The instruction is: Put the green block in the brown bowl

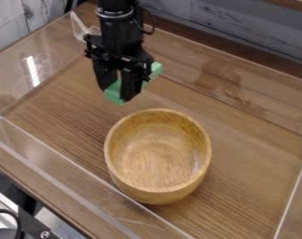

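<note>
My gripper (pixel 122 91) hangs over the wooden table, up and to the left of the brown bowl (pixel 158 155), and is shut on the green block (pixel 114 93). The block is tilted between the black fingers, with one green end showing at the lower left and the other at the upper right (pixel 153 70). It is lifted off the table. The bowl is large, round, light wood and has nothing in it. The gripper's tips sit just beyond the bowl's far left rim.
A clear plastic wall (pixel 65 191) rings the wooden table (pixel 253 103) along the front and left. A grey wood-plank wall (pixel 240 23) stands at the back. A cable loops down along the right side of the arm.
</note>
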`<move>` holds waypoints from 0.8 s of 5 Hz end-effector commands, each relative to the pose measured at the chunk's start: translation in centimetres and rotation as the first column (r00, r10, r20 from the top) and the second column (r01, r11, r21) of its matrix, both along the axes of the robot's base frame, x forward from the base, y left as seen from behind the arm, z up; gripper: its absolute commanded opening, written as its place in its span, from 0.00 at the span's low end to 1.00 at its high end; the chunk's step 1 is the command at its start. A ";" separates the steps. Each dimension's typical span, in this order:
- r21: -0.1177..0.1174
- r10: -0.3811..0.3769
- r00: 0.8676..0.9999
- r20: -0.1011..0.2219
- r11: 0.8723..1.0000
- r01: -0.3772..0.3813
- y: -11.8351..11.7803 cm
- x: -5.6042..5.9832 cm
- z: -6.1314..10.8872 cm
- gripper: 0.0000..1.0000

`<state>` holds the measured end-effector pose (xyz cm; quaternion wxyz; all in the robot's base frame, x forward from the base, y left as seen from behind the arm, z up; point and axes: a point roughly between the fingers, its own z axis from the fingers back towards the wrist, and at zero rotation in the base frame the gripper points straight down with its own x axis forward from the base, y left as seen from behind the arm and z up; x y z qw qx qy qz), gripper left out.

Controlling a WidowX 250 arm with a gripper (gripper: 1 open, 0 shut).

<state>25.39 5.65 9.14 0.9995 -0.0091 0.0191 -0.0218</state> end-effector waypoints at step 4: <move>0.003 -0.004 0.999 0.048 1.000 0.004 -2.2 -1.2 1.8 0.00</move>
